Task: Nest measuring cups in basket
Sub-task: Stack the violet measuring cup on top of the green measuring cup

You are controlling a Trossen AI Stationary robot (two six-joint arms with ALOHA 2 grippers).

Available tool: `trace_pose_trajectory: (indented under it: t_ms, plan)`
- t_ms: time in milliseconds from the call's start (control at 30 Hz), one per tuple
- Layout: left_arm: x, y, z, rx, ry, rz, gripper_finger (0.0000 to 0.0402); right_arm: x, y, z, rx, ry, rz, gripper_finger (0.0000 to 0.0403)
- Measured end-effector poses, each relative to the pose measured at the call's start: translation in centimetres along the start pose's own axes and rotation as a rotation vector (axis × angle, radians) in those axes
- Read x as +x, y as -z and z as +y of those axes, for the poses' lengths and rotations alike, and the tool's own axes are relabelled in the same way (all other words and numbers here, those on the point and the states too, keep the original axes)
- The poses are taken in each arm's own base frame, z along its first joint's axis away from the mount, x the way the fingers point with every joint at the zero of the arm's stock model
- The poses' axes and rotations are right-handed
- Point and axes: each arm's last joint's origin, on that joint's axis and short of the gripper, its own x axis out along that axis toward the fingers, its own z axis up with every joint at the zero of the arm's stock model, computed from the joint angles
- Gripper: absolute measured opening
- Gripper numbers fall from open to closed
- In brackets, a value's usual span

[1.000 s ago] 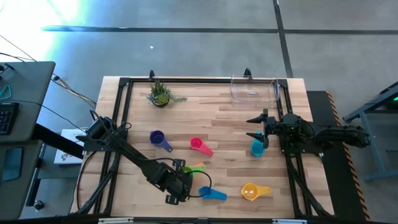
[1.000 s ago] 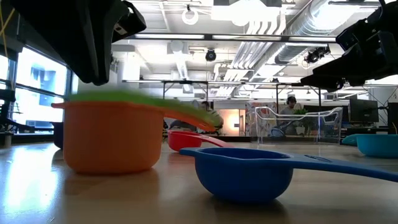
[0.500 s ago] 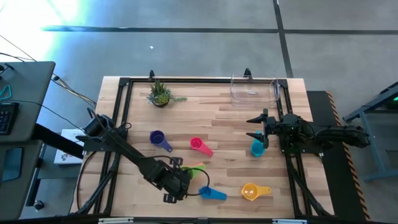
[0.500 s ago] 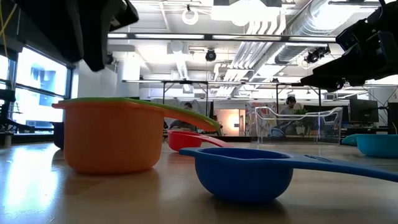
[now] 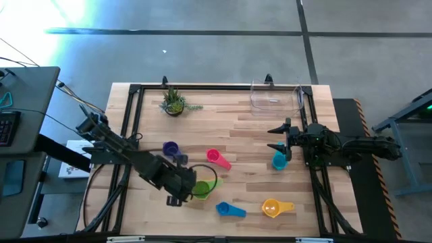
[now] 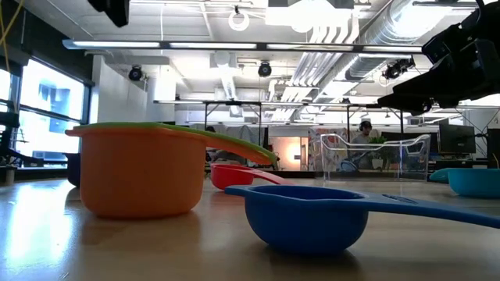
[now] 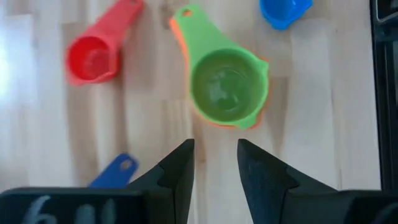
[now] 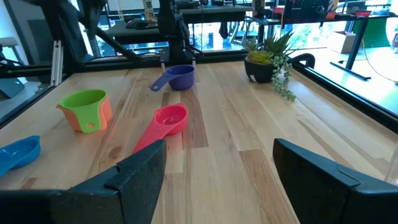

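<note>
Basket: clear rectangular plastic bin [image 5: 275,96] at far right corner, no cup visible inside.
Nested so far: green scoop in orange scoop [image 5: 201,187], mid-table.
Loose: purple [image 5: 171,150], pink [image 5: 216,158], teal [image 5: 278,161], blue [image 5: 228,209], yellow [image 5: 272,208] cups.
Left gripper [image 7: 214,163]: above the pair, fingers apart, empty.
Right gripper [image 5: 279,137]: parted, waiting beside teal.
</note>
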Motion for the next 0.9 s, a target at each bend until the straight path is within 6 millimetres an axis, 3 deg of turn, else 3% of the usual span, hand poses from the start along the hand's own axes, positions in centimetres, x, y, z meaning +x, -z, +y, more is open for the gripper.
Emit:
trace_pose_trajectory:
  t_ms: [300,900]
  plan:
    - [-3.9,1.0,3.7,0.014,-0.054,-0.051,0.0108,0.0,0.0,0.0,0.000,0.000,0.000,0.0286]
    - [-8.2,3.0,12.6,0.002,-0.164,-0.061,0.0106,0.0,0.0,0.0,0.000,0.000,0.000,0.0286]
